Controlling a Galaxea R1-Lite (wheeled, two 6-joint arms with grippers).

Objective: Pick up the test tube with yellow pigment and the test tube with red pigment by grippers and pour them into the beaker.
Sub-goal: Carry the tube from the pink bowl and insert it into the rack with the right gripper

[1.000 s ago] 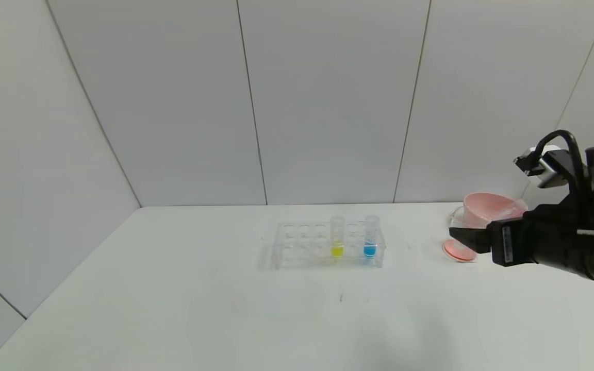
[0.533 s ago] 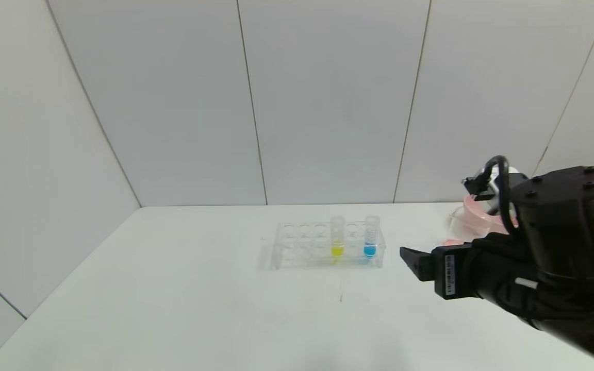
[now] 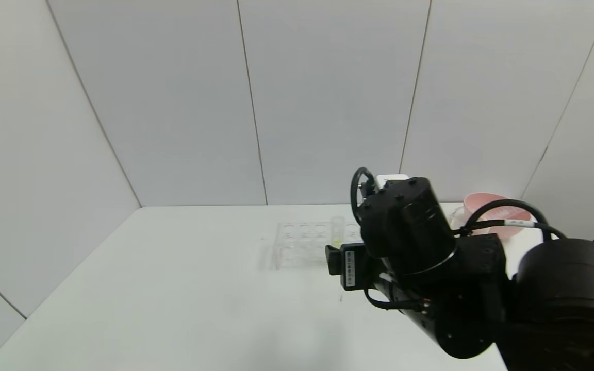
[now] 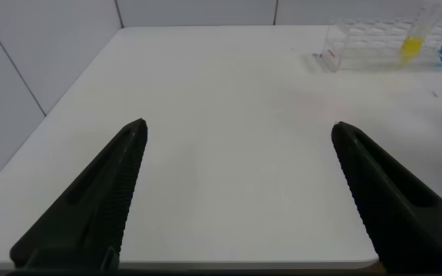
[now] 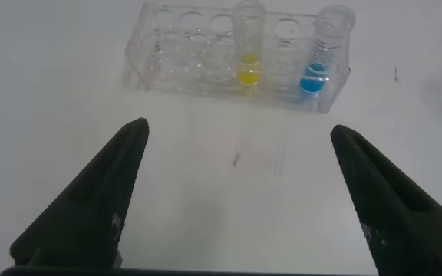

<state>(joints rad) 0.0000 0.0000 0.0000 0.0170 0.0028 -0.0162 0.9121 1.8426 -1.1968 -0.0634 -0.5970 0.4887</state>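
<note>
Right claw (image 5: 236, 199) spread wide, empty, well above table (image 3: 173, 288), aimed toward 12 o'clock at rack (image 5: 206, 54) to straddle yellow tube (image 5: 249, 42), upright beside blue tube (image 5: 324, 50). Left claw (image 4: 236, 192) wide open, empty, idle. Red tube not visible.

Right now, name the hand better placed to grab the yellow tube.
Right. The right hand is open, facing the rack with the yellow tube just ahead; the left hand sits far from it.

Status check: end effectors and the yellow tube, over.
Right end effector open, short of clear plastic rack. Yellow-pigment test tube upright in rack, beside blue-liquid tube. Left end effector open, idle.
</note>
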